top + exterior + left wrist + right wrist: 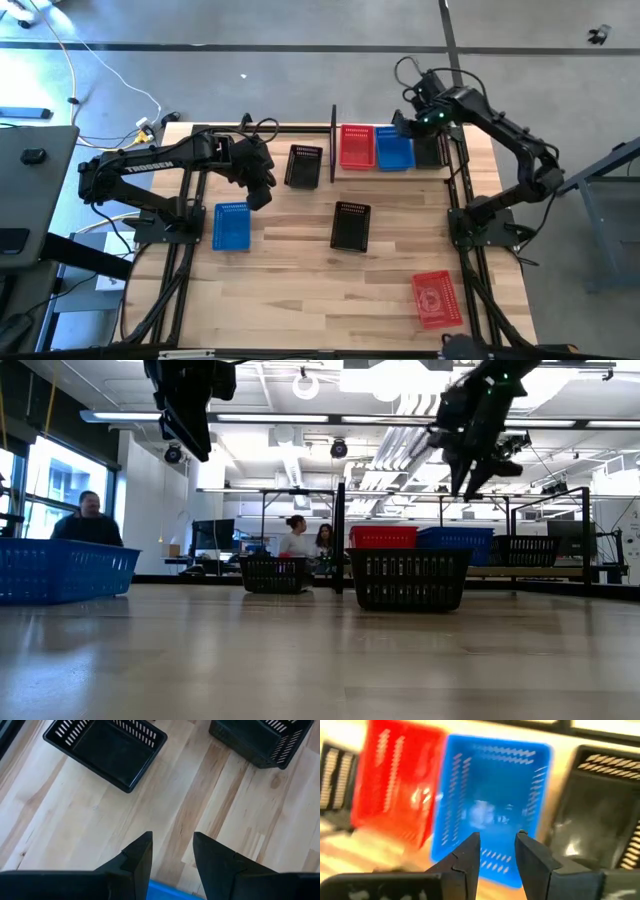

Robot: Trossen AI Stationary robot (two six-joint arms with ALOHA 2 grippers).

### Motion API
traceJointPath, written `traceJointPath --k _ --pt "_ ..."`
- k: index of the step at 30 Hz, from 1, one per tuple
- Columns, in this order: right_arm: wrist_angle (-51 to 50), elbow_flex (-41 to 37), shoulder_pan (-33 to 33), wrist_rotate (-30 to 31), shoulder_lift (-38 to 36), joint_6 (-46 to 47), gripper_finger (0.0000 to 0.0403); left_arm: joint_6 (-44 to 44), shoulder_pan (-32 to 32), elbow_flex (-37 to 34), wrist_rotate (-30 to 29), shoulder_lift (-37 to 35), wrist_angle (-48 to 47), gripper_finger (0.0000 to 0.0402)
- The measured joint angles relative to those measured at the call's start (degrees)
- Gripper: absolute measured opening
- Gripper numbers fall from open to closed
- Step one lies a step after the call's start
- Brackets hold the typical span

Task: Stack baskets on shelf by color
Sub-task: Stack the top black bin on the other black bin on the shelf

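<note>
The shelf (333,140) stands at the table's far right and holds a red basket (357,146), a blue basket (394,150) and a black basket (430,150) side by side. On the table rest a blue basket (231,225), two black baskets (304,165) (350,225) and a red basket (437,298). My left gripper (172,837) is open and empty, raised above bare wood between the loose blue basket and the far black basket. My right gripper (498,836) is open and empty, hovering over the shelf's blue basket (490,795).
Black arm-mount frames run along the table's left and right sides (465,230). Bare wood lies along the near edge, left of the red basket. In the low view, people (88,520) sit in the room beyond the table. Cables lie on the floor past the far edge.
</note>
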Motion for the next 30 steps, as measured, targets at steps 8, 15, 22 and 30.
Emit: traceJointPath --k 8,15,22,30 --pt "-4.71 2.49 11.26 -0.27 -0.02 -0.45 0.0108 1.72 0.0 -0.02 1.82 0.0 -0.11 0.0131" --pt "-4.71 2.49 20.81 0.05 -0.02 5.36 0.0108 2.5 -0.28 -0.02 6.74 0.0 -1.88 0.0131" --pt "-3.91 2.49 28.43 1.64 -0.02 12.76 0.0108 0.29 -2.84 -2.29 5.07 -0.09 -4.46 0.0131" --pt "1.06 2.46 36.33 3.18 -0.02 20.02 0.0108 -8.91 0.31 -4.87 -2.23 0.95 6.46 0.0131"
